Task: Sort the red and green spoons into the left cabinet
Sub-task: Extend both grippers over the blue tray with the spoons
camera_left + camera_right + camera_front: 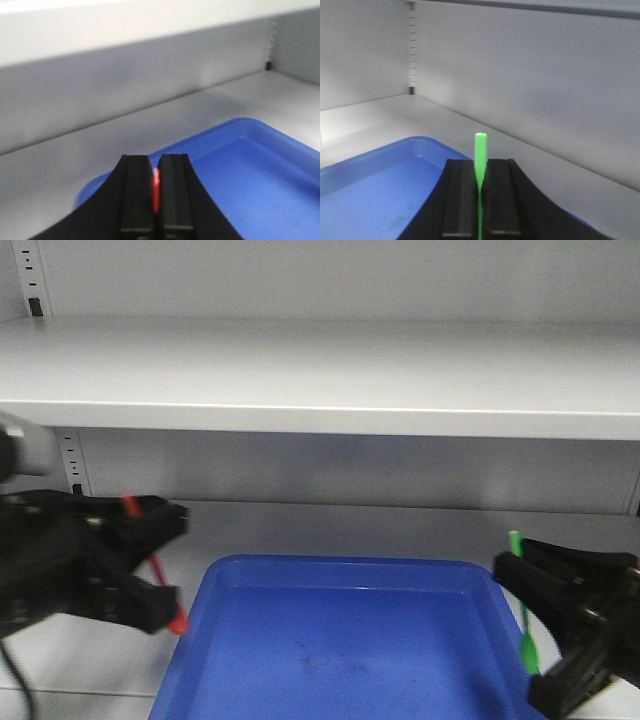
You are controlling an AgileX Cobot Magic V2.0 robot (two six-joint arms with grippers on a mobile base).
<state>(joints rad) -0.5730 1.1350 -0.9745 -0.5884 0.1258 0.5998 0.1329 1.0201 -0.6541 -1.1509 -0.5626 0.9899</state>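
Front view, seemingly unlabelled: left pincer [160, 565] grips red spoon [152, 564].

On the lower shelf [420, 520] of the cabinet [330, 280] sits the tray [340, 640], front and centre, with the upper shelf [330, 375] stretching above and behind it. Left gripper [150, 560] hangs just off the tray's left back corner, and there's a spoon [155, 565] pinched between its fingers, slanting down to the tray's left rim. Over on the right, the right gripper [535, 615] sits at the tray's right edge, the other spoon [522, 605] clamped in it, standing nearly upright, handle tip up. Peg strip [70, 460] in the back left corner, behind the left gripper.
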